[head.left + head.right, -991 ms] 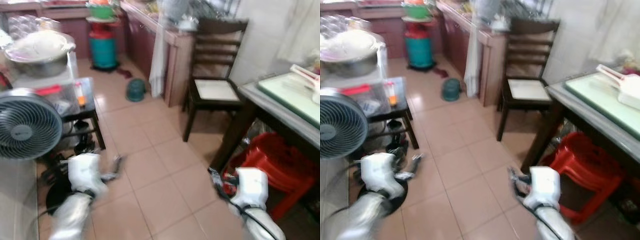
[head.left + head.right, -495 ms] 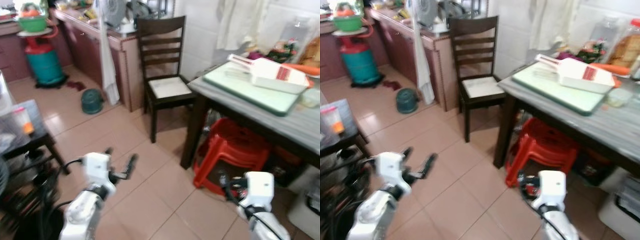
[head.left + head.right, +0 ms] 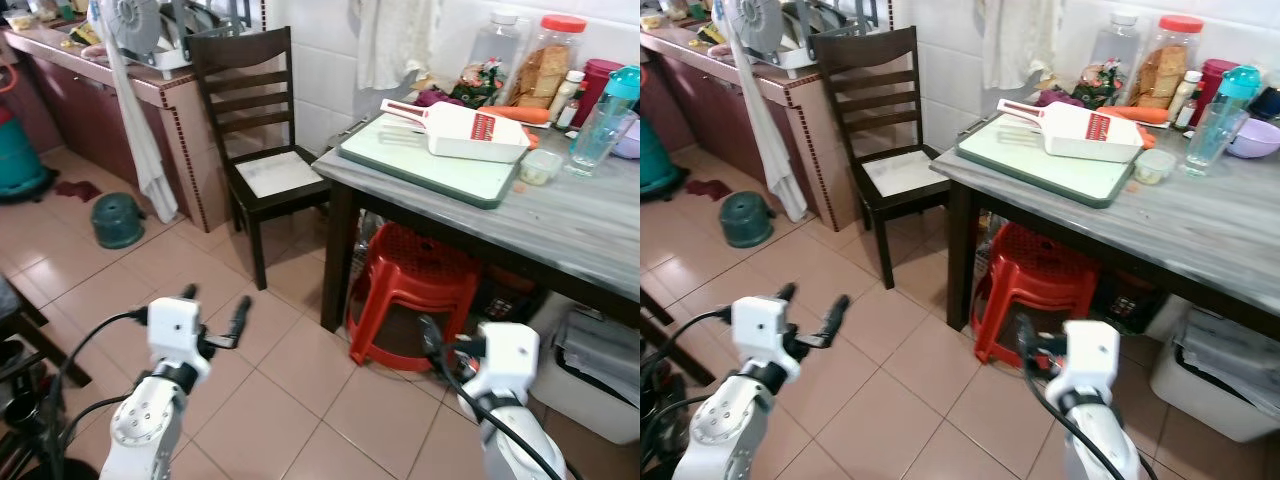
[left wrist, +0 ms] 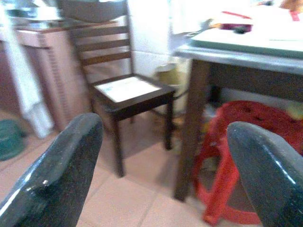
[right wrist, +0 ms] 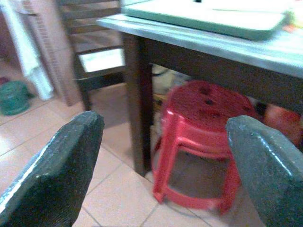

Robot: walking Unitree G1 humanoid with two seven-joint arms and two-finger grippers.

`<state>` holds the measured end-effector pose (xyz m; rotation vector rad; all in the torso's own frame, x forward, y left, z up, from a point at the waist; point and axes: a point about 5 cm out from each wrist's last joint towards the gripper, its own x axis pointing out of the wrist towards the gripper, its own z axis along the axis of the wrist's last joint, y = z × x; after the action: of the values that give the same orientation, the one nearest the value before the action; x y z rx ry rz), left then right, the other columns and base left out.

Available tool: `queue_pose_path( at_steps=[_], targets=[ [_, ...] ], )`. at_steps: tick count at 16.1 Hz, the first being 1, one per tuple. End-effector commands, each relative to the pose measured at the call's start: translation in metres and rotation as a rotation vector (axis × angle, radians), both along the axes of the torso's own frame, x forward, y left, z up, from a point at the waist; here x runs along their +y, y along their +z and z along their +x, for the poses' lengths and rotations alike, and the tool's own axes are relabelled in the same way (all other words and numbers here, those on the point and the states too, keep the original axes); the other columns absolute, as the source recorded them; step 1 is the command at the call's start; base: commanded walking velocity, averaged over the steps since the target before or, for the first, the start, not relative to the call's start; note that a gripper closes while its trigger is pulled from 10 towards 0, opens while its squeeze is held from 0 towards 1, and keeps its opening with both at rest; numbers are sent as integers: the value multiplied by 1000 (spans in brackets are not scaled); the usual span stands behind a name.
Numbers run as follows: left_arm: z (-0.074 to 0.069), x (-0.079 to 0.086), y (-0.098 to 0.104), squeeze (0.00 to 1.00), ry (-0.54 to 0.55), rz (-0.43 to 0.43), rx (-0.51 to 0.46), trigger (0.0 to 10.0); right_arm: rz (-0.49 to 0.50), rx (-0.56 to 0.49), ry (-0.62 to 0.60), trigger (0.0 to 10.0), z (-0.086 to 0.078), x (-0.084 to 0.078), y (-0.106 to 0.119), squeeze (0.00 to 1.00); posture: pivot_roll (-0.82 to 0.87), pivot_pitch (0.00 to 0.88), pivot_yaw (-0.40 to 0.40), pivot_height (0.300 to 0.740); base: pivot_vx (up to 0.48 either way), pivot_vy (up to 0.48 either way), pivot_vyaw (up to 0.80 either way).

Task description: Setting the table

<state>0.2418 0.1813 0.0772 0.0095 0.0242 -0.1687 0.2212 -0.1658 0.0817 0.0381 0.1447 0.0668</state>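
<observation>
Basically nothing's set yet imo: both the left hand (image 3: 213,315) and right hand (image 5: 161,156) are spread and empty, just above tabletop height in front of the cluttered table (image 3: 590,215).

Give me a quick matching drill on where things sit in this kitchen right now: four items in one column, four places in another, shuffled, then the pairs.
Items:
1. red stool
2. green tray
3. white slicer box
4. dark wooden chair

Places:
A. on top of the tray
B. between the counter and the table
C. under the table
D. on the table's near corner

Pairs: 1-C, 2-D, 3-A, 4-B
</observation>
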Motion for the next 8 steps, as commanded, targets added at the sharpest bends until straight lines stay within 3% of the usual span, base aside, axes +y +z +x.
queue_pose_path(
  at_steps=[1,8],
  targets=[
    [-4,3,-1,0,32,26,3,10000,-8,-2,-11,10000,3,-4,2,0,54,0,-34,740,0,0,0],
    [-6,2,-3,0,60,44,-10,10000,-31,-4,-5,10000,6,-3,7,0,61,0,-41,740,0,0,0]
  ],
)
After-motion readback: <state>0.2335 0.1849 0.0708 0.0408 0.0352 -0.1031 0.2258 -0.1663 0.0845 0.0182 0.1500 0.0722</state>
